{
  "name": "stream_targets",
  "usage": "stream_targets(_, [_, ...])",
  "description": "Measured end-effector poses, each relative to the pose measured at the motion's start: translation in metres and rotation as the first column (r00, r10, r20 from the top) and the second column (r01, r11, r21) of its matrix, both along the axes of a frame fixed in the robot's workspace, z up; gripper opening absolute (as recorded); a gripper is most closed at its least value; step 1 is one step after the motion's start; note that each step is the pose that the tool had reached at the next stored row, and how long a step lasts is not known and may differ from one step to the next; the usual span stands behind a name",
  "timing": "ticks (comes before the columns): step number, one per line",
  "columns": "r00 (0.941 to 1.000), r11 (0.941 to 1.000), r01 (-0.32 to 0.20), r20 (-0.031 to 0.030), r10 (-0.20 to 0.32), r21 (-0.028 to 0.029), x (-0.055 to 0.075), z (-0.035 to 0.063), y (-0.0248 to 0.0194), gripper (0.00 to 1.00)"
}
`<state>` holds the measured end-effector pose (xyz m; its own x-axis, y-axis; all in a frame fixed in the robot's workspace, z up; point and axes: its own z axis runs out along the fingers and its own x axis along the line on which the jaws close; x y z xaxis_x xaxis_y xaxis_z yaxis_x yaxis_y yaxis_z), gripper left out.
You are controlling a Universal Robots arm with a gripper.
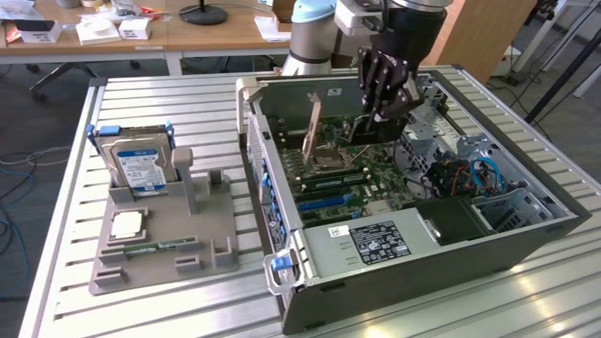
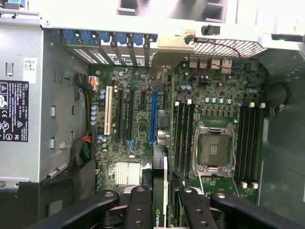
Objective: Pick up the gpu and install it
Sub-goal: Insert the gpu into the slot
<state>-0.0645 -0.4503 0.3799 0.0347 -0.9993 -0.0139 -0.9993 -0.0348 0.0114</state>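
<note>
I have the tool clamped on the gpu, which it holds on edge inside the open computer case, above the motherboard. From the wrist view, the card's thin edge runs just beside the long blue slot. The case sits on the slatted tabletop.

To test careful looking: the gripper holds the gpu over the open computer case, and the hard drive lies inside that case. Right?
Wrong about the hard drive: the exterior view shows it standing in the grey holder outside the case. Rest stands.
</note>
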Motion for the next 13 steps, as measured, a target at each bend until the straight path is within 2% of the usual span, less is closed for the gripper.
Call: stream_targets(13, [1.0,1.0,0.0,0.0,0.0,0.0,0.0,-0.0081,0.0,0.26])
